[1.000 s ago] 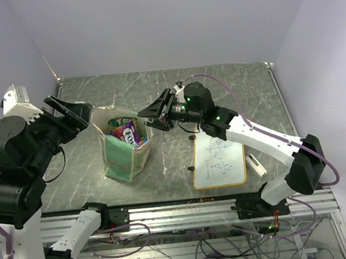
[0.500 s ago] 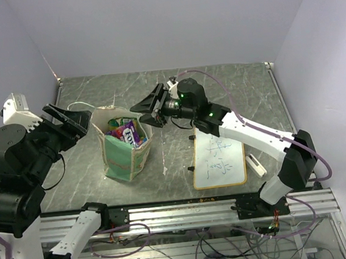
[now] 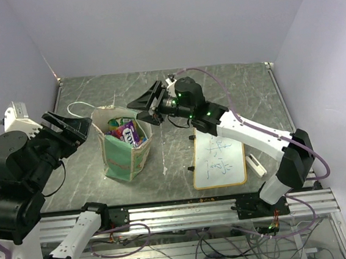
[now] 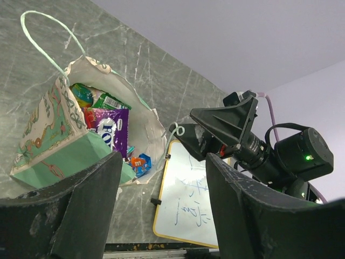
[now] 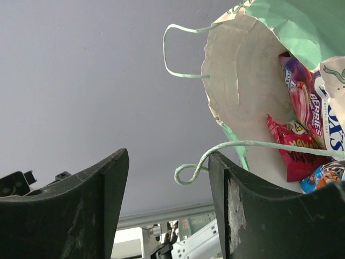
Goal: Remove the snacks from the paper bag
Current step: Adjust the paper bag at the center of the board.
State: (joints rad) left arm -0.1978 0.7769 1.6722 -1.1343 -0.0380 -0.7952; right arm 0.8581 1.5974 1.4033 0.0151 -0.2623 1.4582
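**On the counter [image 3: 230,87], a full paper bag [image 3: 124,147] between two open grippers**

At the left of the counter the paper bag stands with its mouth open upward, and the snacks [image 3: 126,133] are all inside it: a purple packet, a green one, a red one and a small blue-and-orange one low against the cream wall.

The left gripper [image 3: 86,127] hangs just beside the bag's left rim with its jaws spread wide and nothing between them. From its own camera the left gripper [image 4: 161,162] frames the bag [image 4: 64,145] and the snacks [image 4: 108,129] below and ahead, apart from both fingers.

The right gripper [image 3: 137,113] is at the bag's right rim, above the mouth, jaws likewise well apart and gripping nothing. In the right wrist view, one thin string handle [image 5: 259,144] crosses the gap of the right gripper [image 5: 168,156] and ends in a small loop there; whether it touches a finger cannot be told. The bag's inside [image 5: 237,91] and the packets [image 5: 302,108] lie just past the fingertips.

The other handle [image 3: 75,105] sticks out in the air from the bag's left rim. A whiteboard [image 3: 219,159] and an eraser [image 3: 256,164] lie to the right, well apart from the bag.
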